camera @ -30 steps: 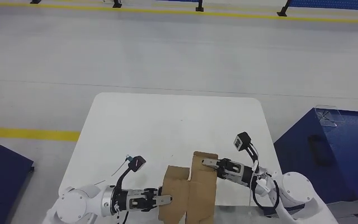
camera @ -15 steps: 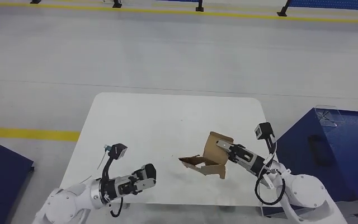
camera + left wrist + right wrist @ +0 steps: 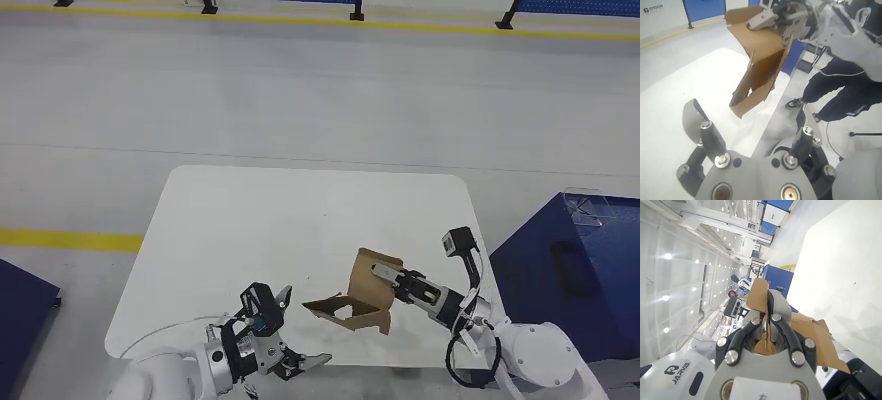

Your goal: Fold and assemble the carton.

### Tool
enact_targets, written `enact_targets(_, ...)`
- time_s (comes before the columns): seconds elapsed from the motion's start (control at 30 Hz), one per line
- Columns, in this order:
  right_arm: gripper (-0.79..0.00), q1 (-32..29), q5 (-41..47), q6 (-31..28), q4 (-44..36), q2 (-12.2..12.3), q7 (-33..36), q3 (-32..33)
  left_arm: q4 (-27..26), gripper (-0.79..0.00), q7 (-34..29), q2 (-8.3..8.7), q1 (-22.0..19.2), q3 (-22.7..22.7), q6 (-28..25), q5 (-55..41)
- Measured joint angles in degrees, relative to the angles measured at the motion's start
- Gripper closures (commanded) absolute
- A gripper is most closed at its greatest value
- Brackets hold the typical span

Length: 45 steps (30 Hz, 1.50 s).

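Note:
A brown cardboard carton point(image 3: 358, 295), partly unfolded with loose flaps, hangs above the white table point(image 3: 260, 230) near its front right. My right gripper point(image 3: 382, 271) is shut on one of its panels; in the right wrist view the fingers point(image 3: 779, 306) pinch the carton point(image 3: 757, 295) edge. The left wrist view shows the carton point(image 3: 761, 62) in the air ahead, held by the right gripper point(image 3: 761, 18). My left gripper point(image 3: 300, 352) is open with nothing in it at the table's front edge, just left of and below the carton; its fingers point(image 3: 694, 117) stand wide apart.
A blue cabinet point(image 3: 565, 265) stands to the right of the table. A person's legs point(image 3: 838, 94) show beyond the table's front edge in the left wrist view. The back and left parts of the table are bare.
The right gripper swung the carton away from the table's front edge, then brought it slightly left and lower. The left gripper let go of the carton, drew back, then moved right along the front edge.

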Motion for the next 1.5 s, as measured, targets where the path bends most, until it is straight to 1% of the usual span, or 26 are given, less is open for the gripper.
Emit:
enact_targets(0.13, 0.0, 0.28, 0.61, -0.44, -0.08, -0.21, -1.41, -0.43, 1.29, -0.785, -1.71, -0.15, -1.87, 3.0, 0.16, -1.62)
enact_targets(0.23, 0.0, 0.36, 0.89, -0.68, -0.22, -0.36, -3.0, -0.36, 0.96, -0.785, -2.77, -0.09, -2.42, 3.84, -0.74, -4.2)
enact_targets(0.47, 0.0, 0.56, 0.55, -0.4, -0.31, -0.7, -5.21, -1.61, -2.84, -0.785, -5.52, 0.6, -0.26, 4.53, -3.98, -7.79)
enact_targets(0.67, 0.0, 0.45, 1.25, 0.45, -0.74, -1.09, -5.54, -4.65, -5.07, -0.785, -7.53, 0.96, 0.6, 6.85, -4.92, -7.03)
enact_targets(0.87, 0.0, 0.22, 1.06, 0.69, -0.77, -1.44, -5.1, -7.98, -4.29, -0.785, -7.59, 0.82, -1.49, 9.85, -3.59, -6.42)
enact_targets(1.03, 0.0, 0.02, 0.99, 1.23, -0.56, -1.53, -4.46, -8.72, -2.83, -0.785, -8.11, 0.66, -3.23, 11.72, -1.18, -7.98)
enact_targets(1.1, 0.0, 0.13, -0.41, 1.25, -0.59, -1.48, -4.46, -8.53, -2.54, -0.785, -8.89, 0.67, -3.48, 11.96, -0.54, -8.61)
enact_targets(1.23, 0.0, 0.11, -0.22, 1.24, -0.58, -1.49, -4.51, -8.55, -2.54, -0.785, -8.93, 0.68, -3.47, 11.95, -0.53, -8.62)
enact_targets(1.4, 0.0, 0.44, 3.44, 3.0, 0.22, -1.77, -3.76, -9.82, -2.2, -0.785, -7.36, 0.7, -3.4, 12.45, 0.27, -6.62)
enact_targets(1.5, 0.0, 1.24, 6.52, 4.74, 1.52, -2.0, -3.56, -10.5, -2.13, -0.785, -5.0, 0.65, -3.39, 12.52, 1.44, -5.83)
